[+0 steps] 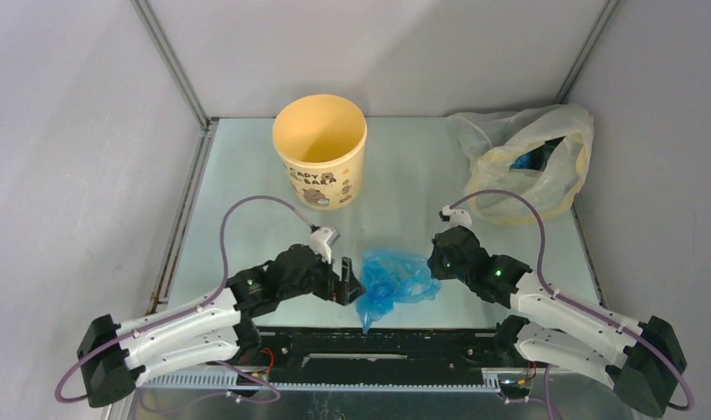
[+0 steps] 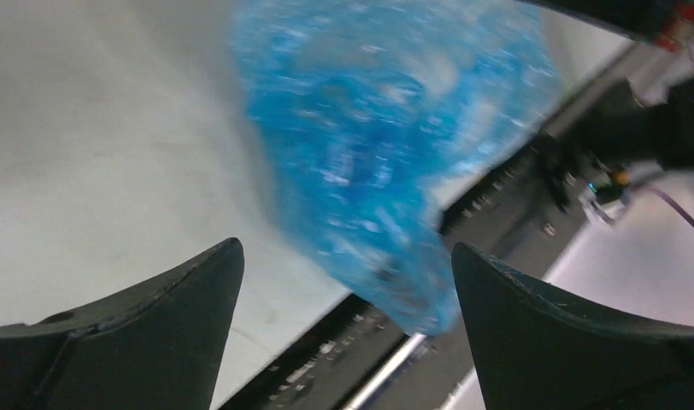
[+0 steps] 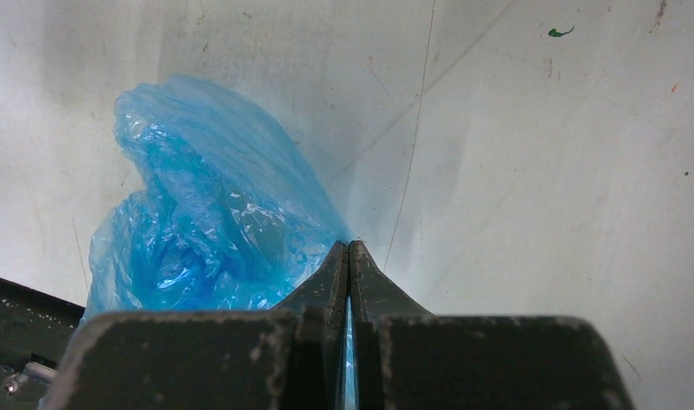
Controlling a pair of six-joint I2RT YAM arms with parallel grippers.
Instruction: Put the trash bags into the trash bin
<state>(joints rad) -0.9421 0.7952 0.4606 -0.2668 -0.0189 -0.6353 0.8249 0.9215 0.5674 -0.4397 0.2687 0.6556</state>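
On the pale surface (image 1: 247, 175), right fingers (image 3: 335, 278) pinch a thin corner of the blue bag (image 1: 394, 282); left fingers (image 2: 155, 333) gape. Slippery film could slide free before the bucket (image 1: 320, 149).

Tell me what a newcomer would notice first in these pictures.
The crumpled blue bag lies at the near edge of the table. The right gripper is shut on its film, while the left gripper gapes open beside it. Behind stands the yellow bucket, and a pale bag sits in the far right corner.
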